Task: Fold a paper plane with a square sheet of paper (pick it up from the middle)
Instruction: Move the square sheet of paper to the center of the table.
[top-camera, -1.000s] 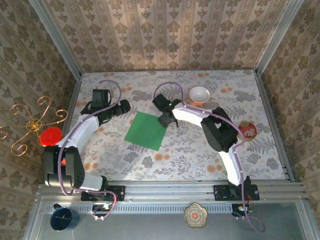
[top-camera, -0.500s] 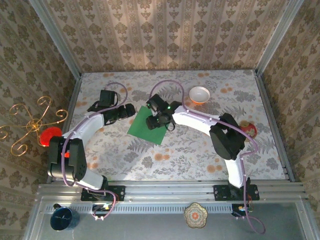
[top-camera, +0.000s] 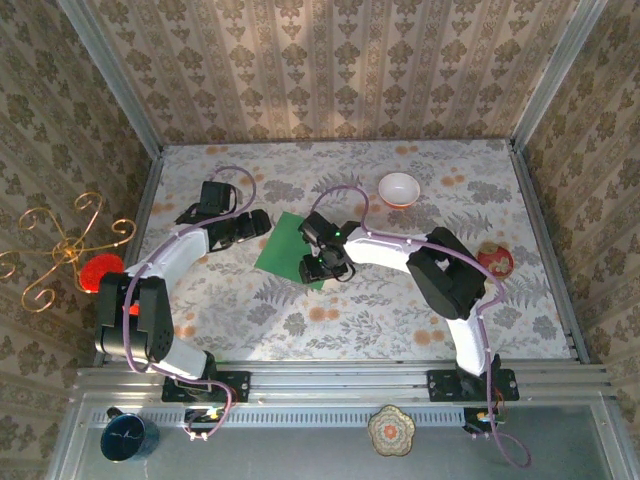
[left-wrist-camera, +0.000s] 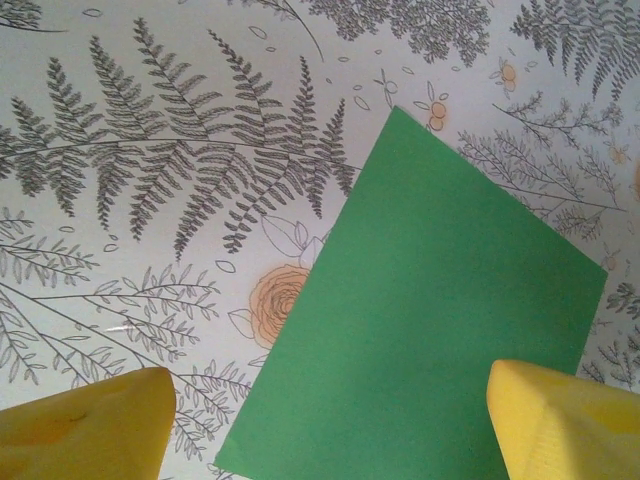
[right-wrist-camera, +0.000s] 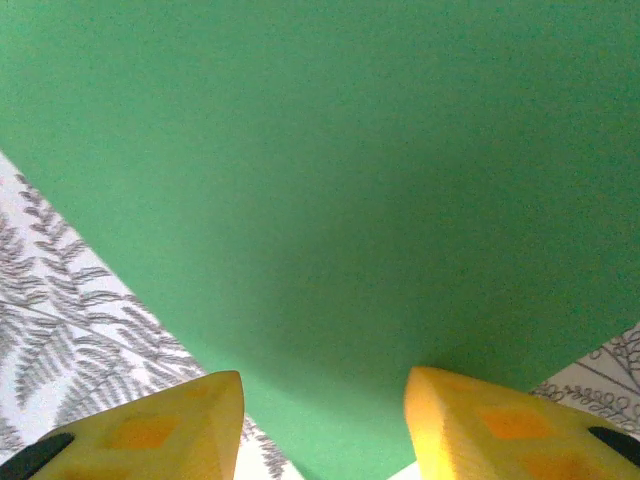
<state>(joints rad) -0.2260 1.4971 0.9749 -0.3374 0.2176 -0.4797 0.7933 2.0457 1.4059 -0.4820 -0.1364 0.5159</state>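
Sliding down-frame since a second ago, the right gripper (top-camera: 324, 266) now sits on the lower-right edge of the square sheet of paper (top-camera: 283, 243), mid-frame in the top view, with the left gripper (top-camera: 256, 222) just left of it. Left wrist view: yellow fingers (left-wrist-camera: 85, 425) spread wide and empty, sheet lower right. Right wrist view: fingertips (right-wrist-camera: 150, 430) partly apart over flat green, nothing pinched.

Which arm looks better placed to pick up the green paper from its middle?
Right, probably. The right hand sits close above the paper, near its edge. The left hand seems farther off, partly over the tablecloth.
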